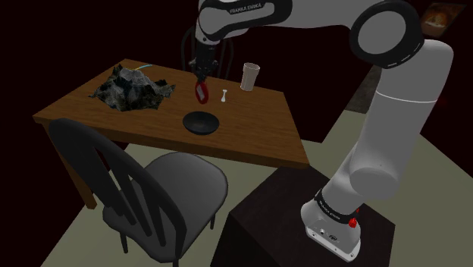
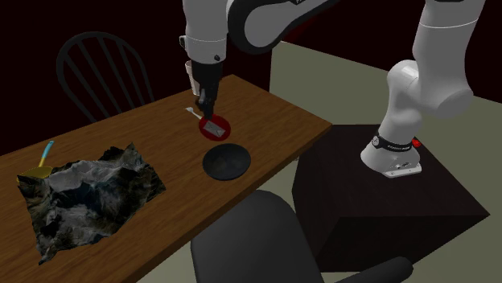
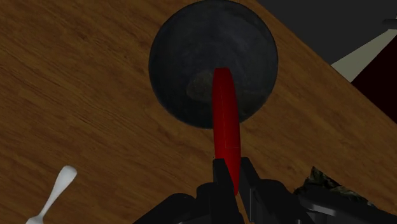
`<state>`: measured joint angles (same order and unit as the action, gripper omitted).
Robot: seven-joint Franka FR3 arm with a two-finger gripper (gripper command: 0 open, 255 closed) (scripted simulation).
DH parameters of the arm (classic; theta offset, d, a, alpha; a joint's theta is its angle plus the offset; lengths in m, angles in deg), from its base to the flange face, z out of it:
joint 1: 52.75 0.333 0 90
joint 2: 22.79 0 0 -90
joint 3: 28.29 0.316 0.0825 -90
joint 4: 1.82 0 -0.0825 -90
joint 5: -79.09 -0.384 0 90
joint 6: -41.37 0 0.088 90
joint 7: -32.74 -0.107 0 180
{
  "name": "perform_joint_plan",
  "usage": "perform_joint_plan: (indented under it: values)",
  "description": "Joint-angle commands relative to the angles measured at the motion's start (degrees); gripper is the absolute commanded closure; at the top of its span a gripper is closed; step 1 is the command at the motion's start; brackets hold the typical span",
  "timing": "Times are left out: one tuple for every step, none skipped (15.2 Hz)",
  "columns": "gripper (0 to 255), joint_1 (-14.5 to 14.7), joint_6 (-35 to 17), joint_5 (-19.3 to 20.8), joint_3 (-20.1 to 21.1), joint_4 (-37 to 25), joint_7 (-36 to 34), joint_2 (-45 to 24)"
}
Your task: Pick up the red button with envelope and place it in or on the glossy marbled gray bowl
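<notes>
Holding the red button (image 1: 201,94) by its edge, the black hand (image 1: 202,83) hangs above the wooden table (image 1: 258,133) in the upper middle of the shoulder view. Its two fingers are closed tight on the button, which is a flat red disc, and the disc hangs clear of the table top. The dark round bowl (image 1: 201,121) stands on the table just under it in this picture, and the two do not touch.

In the second exterior view the hand (image 2: 207,108) is in the upper middle of the frame. The button (image 2: 214,127) shows a pale grey mark on its red face there. The bowl (image 2: 225,161) lies lower and a little to the right, near the button but apart from it.

In the wrist view the button (image 3: 226,121) is seen edge-on between the fingers (image 3: 219,184), and its far end reaches in front of the bowl (image 3: 191,57). A small white spoon (image 3: 56,194) lies on the wood, to the side of the hand.

At the upper left of the shoulder view a dark crumpled heap (image 1: 130,89) lies on the table, and a pale cup (image 1: 250,76) stands behind the hand. A dark chair (image 1: 178,186) is at the lower left.
</notes>
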<state>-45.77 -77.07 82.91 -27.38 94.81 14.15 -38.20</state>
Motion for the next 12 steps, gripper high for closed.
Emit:
perform_joint_plan:
  values:
    - [255, 0.07, -1.32, 0.08, 0.02, 0.79, -0.21, -0.5]
    - [255, 0.07, -2.02, 0.1, 0.01, 1.3, -0.26, -0.7]
    - [255, 0.07, -2.72, 0.13, 0.0, 1.79, -0.3, -0.91]
    - [255, 0.07, -3.41, 0.16, -0.01, 2.26, -0.35, -1.12]
    - [255, 0.07, -4.1, 0.19, -0.02, 2.72, -0.4, -1.35]
    - [255, 0.07, -4.78, 0.22, -0.02, 3.17, -0.44, -1.59]
    - [255, 0.07, -5.47, 0.25, -0.03, 3.6, -0.49, -1.84]
    - [255, 0.07, -6.14, 0.29, -0.04, 4.02, -0.54, -2.11]
    - [255, 0.07, -6.82, 0.32, -0.05, 4.42, -0.59, -2.38]
    - [255, 0.07, -7.49, 0.35, -0.06, 4.81, -0.64, -2.66]
    - [255, 0.07, -8.16, 0.39, -0.08, 5.19, -0.69, -2.95]
    - [255, 0.07, -8.82, 0.43, -0.09, 5.55, -0.74, -3.26]
